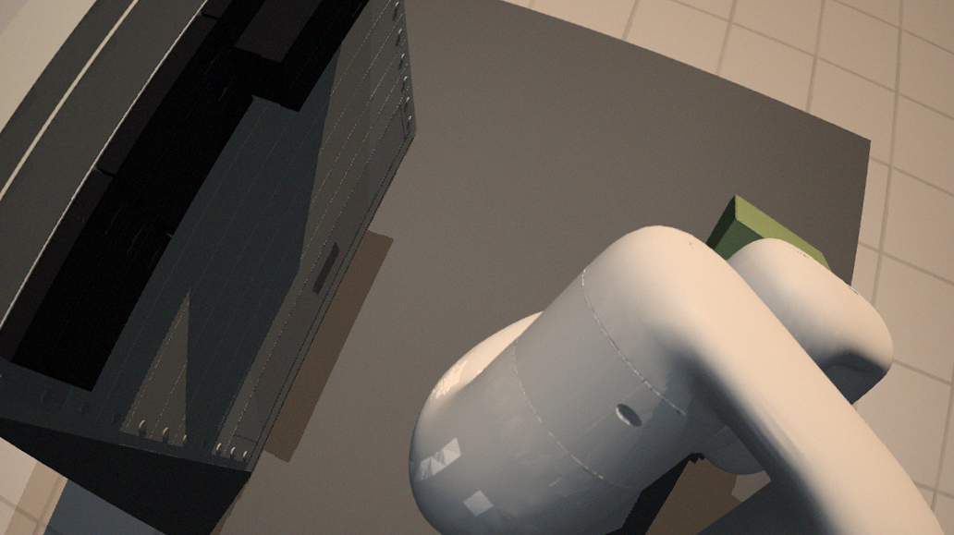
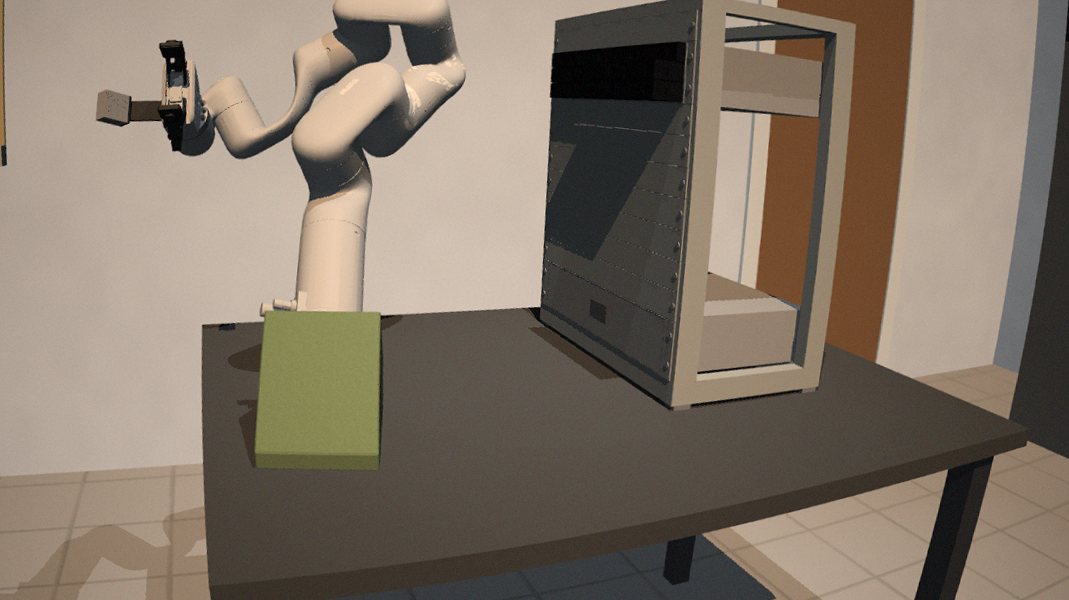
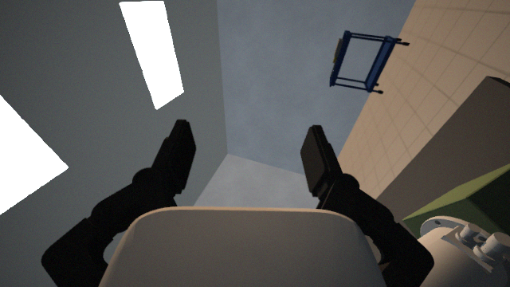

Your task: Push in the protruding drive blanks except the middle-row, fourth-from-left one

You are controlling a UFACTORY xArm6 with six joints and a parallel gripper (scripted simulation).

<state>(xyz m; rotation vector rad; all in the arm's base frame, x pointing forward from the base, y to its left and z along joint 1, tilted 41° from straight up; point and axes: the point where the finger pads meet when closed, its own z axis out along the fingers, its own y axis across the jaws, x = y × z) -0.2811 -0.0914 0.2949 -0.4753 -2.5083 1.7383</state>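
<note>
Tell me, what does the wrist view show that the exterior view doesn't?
Only the wrist view shows the open end effector close up, nothing between its black fingers, plus bright ceiling panels and a blue cart. Only the exterior view shows the whole arm, the rack and the table's legs. Both show the green block and the table.
</note>
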